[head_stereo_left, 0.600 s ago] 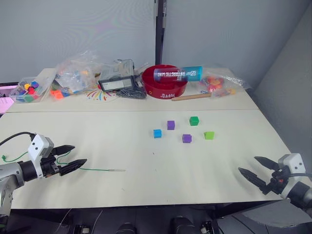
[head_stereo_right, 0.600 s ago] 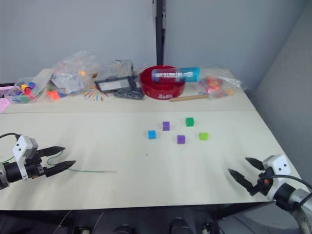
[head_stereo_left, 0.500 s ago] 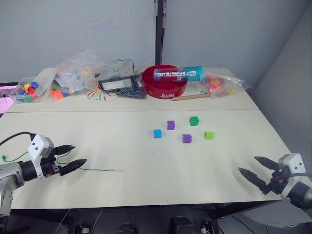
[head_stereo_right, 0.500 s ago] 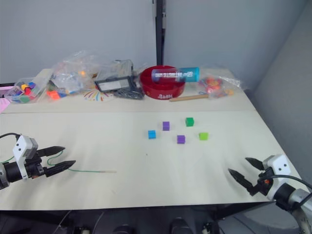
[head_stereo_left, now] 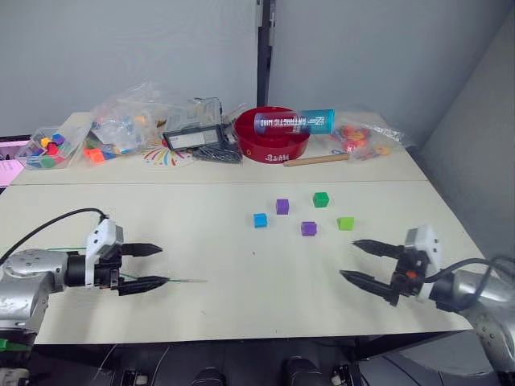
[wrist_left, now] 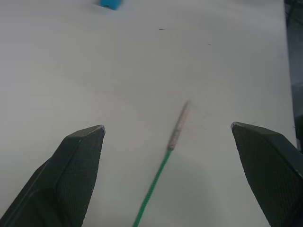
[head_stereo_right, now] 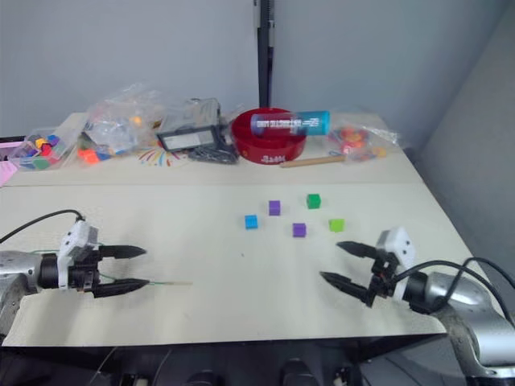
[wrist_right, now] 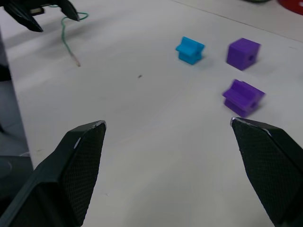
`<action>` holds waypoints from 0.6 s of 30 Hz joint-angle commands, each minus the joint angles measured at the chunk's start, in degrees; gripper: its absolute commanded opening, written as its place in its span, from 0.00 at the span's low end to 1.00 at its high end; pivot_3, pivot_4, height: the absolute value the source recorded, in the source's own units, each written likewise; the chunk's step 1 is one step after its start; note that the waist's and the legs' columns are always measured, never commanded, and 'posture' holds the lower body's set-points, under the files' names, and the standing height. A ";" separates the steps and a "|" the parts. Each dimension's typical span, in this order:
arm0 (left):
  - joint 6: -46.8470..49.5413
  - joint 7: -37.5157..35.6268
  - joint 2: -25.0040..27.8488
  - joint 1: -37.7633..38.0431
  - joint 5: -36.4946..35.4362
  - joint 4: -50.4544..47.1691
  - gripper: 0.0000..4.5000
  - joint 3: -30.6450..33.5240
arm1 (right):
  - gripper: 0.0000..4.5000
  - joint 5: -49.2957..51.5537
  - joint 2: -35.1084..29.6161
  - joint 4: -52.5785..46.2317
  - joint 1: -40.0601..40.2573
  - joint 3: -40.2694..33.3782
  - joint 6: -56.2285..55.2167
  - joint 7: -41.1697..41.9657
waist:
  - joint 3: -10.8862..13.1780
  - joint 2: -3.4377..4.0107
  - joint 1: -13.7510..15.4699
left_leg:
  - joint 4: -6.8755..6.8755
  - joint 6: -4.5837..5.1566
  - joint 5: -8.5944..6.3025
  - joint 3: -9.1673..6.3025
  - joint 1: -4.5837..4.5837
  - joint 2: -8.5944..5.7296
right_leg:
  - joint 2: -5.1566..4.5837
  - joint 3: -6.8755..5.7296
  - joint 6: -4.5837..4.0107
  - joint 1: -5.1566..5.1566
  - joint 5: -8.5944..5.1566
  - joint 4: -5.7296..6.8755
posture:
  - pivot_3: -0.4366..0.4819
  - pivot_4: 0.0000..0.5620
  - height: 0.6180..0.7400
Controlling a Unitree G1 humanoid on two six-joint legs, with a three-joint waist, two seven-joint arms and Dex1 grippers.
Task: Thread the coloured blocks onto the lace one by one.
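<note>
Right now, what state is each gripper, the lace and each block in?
Left gripper: open, empty, straddling the lace.
Right gripper: open, empty.
Lace: lying loose on the table, nothing threaded.
Sky blue block: loose on the table.
Two purple blocks: loose.
Dark green block: loose.
Lime green block: loose.

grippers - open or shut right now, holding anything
Left gripper: open, holding nothing; the lace lies on the table between its fingers.
Right gripper: open, holding nothing.

Lace (head_stereo_left: 181, 281) left of blocks (head_stereo_left: 302, 215)
</note>
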 commanded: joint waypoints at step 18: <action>-18.63 -6.03 -7.19 -6.77 11.35 19.41 0.67 -11.75 | 1.00 3.13 -0.07 -9.08 2.47 -2.39 3.56 -3.78 | -0.17 0.22 0.72 | 0.31 0.03 -0.02 -0.06 -0.02 -0.07 | -0.04 -0.02 0.03 0.08 0.00 0.15 | 0.48 0.27 0.92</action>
